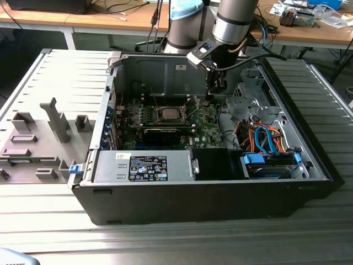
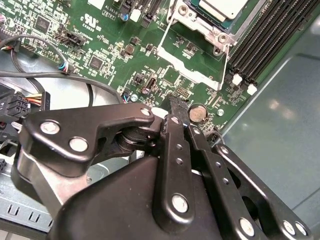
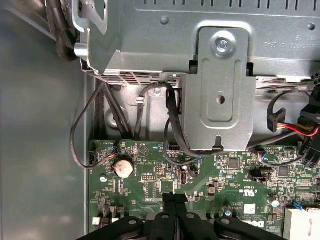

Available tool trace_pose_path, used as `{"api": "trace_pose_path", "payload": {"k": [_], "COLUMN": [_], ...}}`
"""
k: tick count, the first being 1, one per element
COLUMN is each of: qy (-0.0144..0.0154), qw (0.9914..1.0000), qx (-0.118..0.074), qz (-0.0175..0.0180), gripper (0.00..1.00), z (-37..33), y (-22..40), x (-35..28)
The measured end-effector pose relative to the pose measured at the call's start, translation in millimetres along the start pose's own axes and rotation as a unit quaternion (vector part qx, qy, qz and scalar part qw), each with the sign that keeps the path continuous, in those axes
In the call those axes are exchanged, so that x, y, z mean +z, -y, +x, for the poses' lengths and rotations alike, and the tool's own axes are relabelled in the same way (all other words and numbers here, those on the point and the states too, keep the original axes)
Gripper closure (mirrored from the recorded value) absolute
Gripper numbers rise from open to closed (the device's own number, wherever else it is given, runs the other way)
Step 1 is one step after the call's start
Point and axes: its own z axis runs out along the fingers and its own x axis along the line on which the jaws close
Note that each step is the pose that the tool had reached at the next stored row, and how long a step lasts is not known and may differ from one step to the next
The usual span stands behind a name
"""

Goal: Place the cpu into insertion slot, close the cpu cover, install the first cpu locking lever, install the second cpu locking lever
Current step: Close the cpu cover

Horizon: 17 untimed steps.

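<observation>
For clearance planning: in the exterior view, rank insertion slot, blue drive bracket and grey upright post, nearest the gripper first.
1. Insertion slot, just beside the gripper.
2. Blue drive bracket, front, exterior view's right.
3. Grey upright post, outside, exterior view's left.

Circuit board (image 1: 207, 124) inside case (image 1: 193, 204), pincer (image 2: 175, 102) over it — coin cell (image 2: 197, 113) beside

Place: a robotics lab or electronics workshop
Work surface: a ridged metal table (image 1: 165, 243) under my arm (image 1: 234, 22)
On it: an opened computer case (image 1: 165, 207), grey block-shaped fixtures (image 1: 55, 118) beside it
Inside it: a bare green circuit board (image 1: 207, 124)
Behind: wooden benches (image 1: 110, 21) strewn with cables (image 1: 118, 8) and loose parts (image 1: 298, 16)
</observation>
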Motion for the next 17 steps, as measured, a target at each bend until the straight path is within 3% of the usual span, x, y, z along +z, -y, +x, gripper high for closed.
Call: {"api": "trace_pose_path", "payload": {"k": [5,7,12,17], "qy": [-0.0024,-0.0048,-0.005,-0.0049], "qw": [1.0,0.99999,0.99999,0.99999], "qx": [0.0,-0.001,-0.001,-0.001], "qz": [-0.0001,-0.0002,-0.0002,-0.0002], "gripper": [0.89,0.89,0.89,0.89], "z": [0.2,0.3,0.4,0.6], "y": [2.5,4.4,5.1,10.7], "x": [5.1,6.1,6.3,6.7]}}
